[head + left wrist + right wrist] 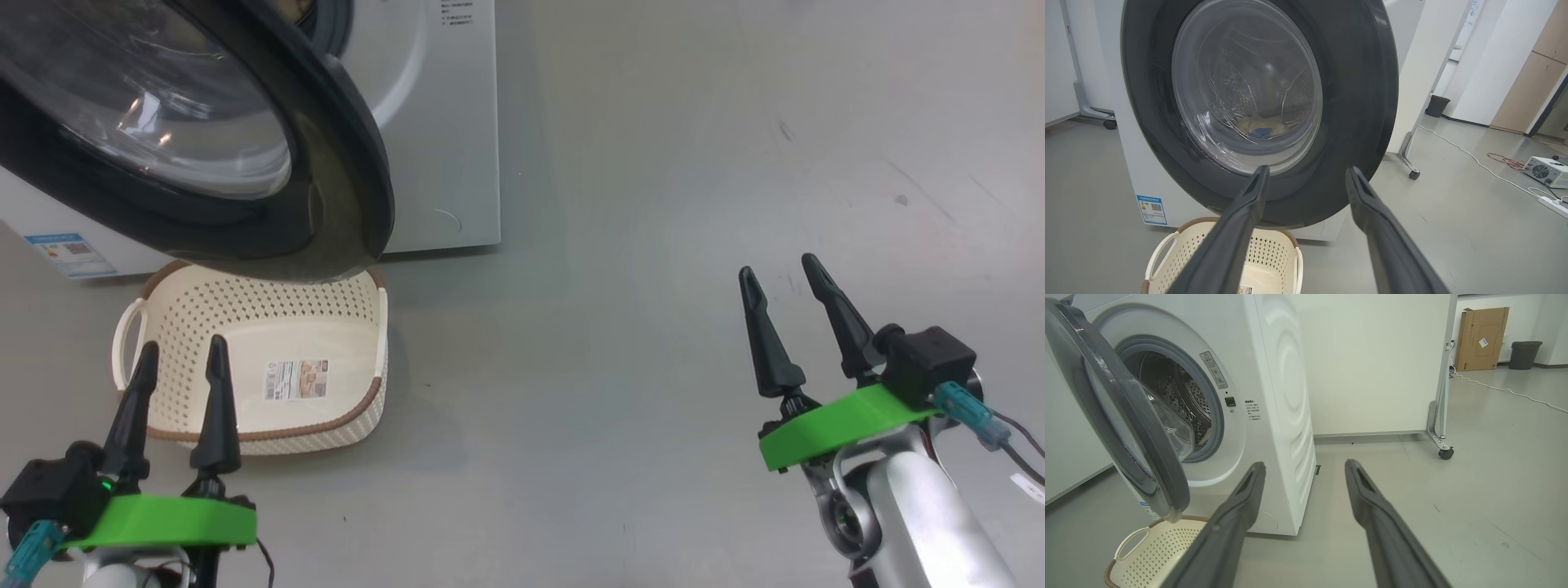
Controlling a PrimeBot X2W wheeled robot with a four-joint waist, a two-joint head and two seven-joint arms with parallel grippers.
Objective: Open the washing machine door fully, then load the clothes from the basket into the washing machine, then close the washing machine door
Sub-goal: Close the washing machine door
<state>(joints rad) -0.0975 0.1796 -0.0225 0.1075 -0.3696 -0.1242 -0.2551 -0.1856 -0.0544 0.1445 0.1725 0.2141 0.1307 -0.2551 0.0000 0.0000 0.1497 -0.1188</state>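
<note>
— Count for you?
— One washing machine (441, 122), far left; one door (326, 163) ajar; one clothes bundle (1257, 124) in the drum; one basket (359, 412) under the door.
— Grippers?
— Two. Your left gripper (181, 347) is near the basket, your right gripper (777, 268) well right. Both are spread wide, holding nothing.

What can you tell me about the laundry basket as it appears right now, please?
The basket is small, made of cream-white perforated plastic, with a brown woven-look rim and white side handles. It stands upright on the grey floor in front of the washing machine. It is empty, with a label sticker on its bottom. The open washing machine door overhangs its far rim; whether they touch is unclear.
</note>
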